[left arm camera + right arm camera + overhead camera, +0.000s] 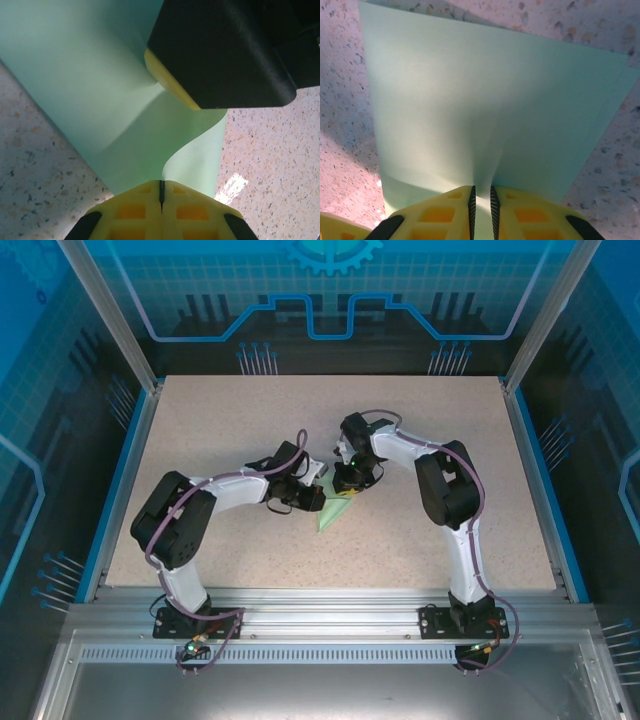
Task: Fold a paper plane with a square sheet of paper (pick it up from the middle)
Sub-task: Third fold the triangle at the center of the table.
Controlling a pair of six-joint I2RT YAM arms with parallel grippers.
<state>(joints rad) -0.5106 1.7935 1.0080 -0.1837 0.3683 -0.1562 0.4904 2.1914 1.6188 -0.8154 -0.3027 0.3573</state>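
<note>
The square sheet of paper (334, 512) is pale mint green and lies near the middle of the table, partly lifted between the two grippers. My left gripper (161, 184) is shut on one edge of the sheet (100, 90), which curls up in an S-bend from its fingertips. My right gripper (481, 194) is slightly open around a raised pinch of the sheet (485, 100); the rest spreads flat on the table beyond. In the left wrist view the right gripper's black body (225, 50) hangs close above the paper. The two grippers (312, 496) (350, 483) almost touch. The paper plane is not yet folded.
The speckled table (220, 440) stretches wide on all sides of the paper. Blue rails (118, 480) edge it left and right, and an aluminium frame (330, 605) runs along the near side by the arm bases.
</note>
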